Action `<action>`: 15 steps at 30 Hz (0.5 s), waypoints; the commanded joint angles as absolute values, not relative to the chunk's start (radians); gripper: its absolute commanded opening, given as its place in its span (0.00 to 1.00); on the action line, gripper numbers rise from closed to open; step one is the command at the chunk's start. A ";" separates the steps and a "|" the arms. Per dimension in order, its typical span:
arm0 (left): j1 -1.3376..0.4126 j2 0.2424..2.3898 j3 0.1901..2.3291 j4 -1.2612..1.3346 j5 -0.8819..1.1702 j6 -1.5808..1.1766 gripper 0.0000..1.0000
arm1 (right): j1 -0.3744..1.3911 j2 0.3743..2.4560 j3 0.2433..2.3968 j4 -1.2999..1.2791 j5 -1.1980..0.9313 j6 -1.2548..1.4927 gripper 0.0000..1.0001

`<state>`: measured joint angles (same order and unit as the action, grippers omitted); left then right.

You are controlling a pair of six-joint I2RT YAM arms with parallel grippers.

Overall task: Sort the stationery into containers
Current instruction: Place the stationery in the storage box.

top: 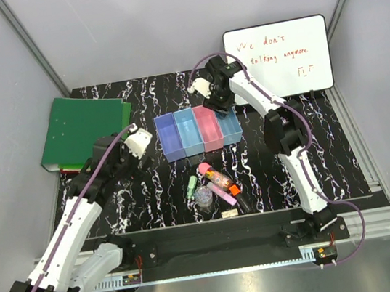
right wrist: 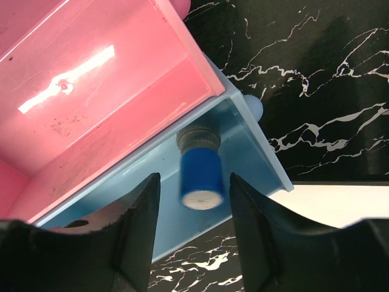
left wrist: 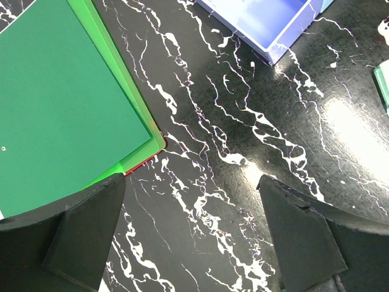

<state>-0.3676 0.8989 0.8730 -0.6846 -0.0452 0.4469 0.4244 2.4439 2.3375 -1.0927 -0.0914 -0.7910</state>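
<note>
Your right gripper (right wrist: 193, 182) has its fingers spread apart, one on each side of the blue-capped bottle (right wrist: 201, 165). The bottle sits inside the light blue bin (right wrist: 258, 155). Go straight up slowly so you do not bump the bottle or tip the bin. Your left gripper (left wrist: 191, 182) is spread wide too, over the bare surface (left wrist: 243, 121).

table (left wrist: 243, 152): glossy black top, white marble veining, glare patches at right of frame. pink bin (right wrist: 91, 91): shiny smooth plastic, dark specks and scuffs on floor. light blue bin (right wrist: 249, 146): glossy plastic. bottle (right wrist: 200, 176): smooth blue cap. binder (left wrist: 61, 109): matt green cover. left fingers (left wrist: 79, 237): matt black plastic.
</note>
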 commanded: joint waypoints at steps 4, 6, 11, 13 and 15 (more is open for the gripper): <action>-0.371 0.897 0.862 -0.638 -0.009 0.437 0.99 | 0.419 2.410 2.385 -1.052 -0.068 -0.782 0.58; -0.371 0.899 0.862 -0.640 -0.006 0.433 0.99 | 0.419 2.399 2.387 -1.054 -0.060 -0.781 0.58; -0.371 0.888 0.857 -0.638 -0.006 0.425 0.99 | 0.419 2.350 2.385 -1.040 -0.034 -0.764 0.59; -0.371 0.882 0.851 -0.640 -0.008 0.426 0.99 | 0.419 2.310 2.381 -1.019 -0.017 -0.741 0.59; -0.371 0.876 0.847 -0.640 -0.009 0.429 0.99 | 0.419 2.266 2.381 -1.008 -0.006 -0.730 0.59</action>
